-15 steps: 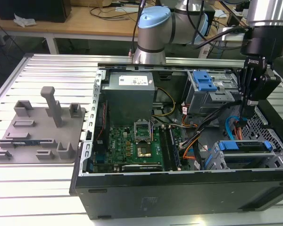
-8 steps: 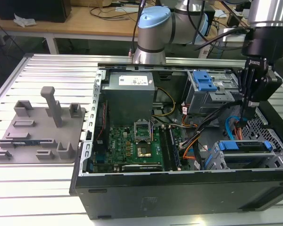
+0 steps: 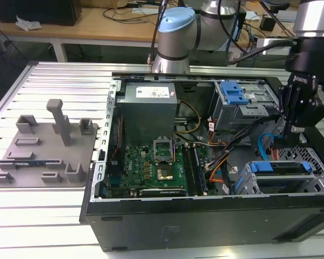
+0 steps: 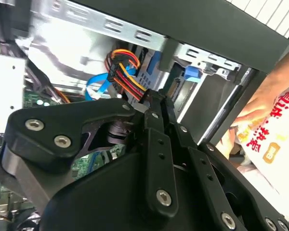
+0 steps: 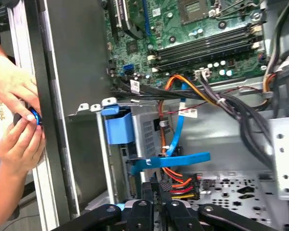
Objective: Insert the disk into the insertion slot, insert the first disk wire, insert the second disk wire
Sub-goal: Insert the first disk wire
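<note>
The disk [image 3: 278, 168] stands on edge in the insertion slot [image 3: 316, 162], at the corner of the open computer case [image 3: 205, 216] nearest the camera on the exterior view's right. Its long axis runs across that view from left to right, and the blue carrier edge faces up. Which way its connector end points cannot be told.

The gripper [image 3: 281, 141] hangs fingers-down just behind the slot, between it and the taller cage with the blue latch [image 3: 235, 94]. In both wrist views its fingers are pinched together on the black plug of a disk wire [image 5: 183, 185], a bundle of red, orange, yellow and black strands that fans out from the fingertips [image 4: 157, 98]. A flat blue cable [image 5: 176, 159] crosses just beyond the plug, its loose end near the grey cage wall.

In the first wrist view a person's hands [image 5: 17, 120] rest outside the case's dark side wall, holding a small blue-and-black object.
</note>
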Tool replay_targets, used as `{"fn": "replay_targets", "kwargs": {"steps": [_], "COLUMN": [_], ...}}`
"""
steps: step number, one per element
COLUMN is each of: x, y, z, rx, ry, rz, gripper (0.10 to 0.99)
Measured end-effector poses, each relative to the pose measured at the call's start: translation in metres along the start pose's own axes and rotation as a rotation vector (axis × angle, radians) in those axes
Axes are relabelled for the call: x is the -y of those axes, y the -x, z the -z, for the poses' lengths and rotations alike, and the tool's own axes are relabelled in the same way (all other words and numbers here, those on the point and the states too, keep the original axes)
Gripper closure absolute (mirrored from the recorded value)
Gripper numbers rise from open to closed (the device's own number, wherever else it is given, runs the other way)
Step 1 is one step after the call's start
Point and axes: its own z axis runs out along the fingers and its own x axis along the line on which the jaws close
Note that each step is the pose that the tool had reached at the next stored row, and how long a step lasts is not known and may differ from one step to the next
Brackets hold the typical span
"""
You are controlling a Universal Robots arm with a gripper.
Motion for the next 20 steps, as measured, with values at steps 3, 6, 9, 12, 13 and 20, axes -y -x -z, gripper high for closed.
{"fn": "replay_targets", "kwargs": {"steps": [3,6,9,12,13,20], "x": [0.0010,0.0018,0.0033,0.0046,0.0048,0.0077], "y": [-0.0068,-0.0122,-0.0228,-0.0318,-0.0335,-0.0539], "z": [-0.0031,-0.0054,-0.0077,0.0029,0.0042,-0.0042], "rx": [0.0479,0.0882,0.1923,0.2217,0.2476,0.3305], "ry": [0.009,0.016,0.031,0.034,0.038,0.048], "rz": [0.001,0.001,0.002,0.004,0.005,0.008], "gripper": [0.922,0.922,0.922,0.922,0.922,0.922]}}
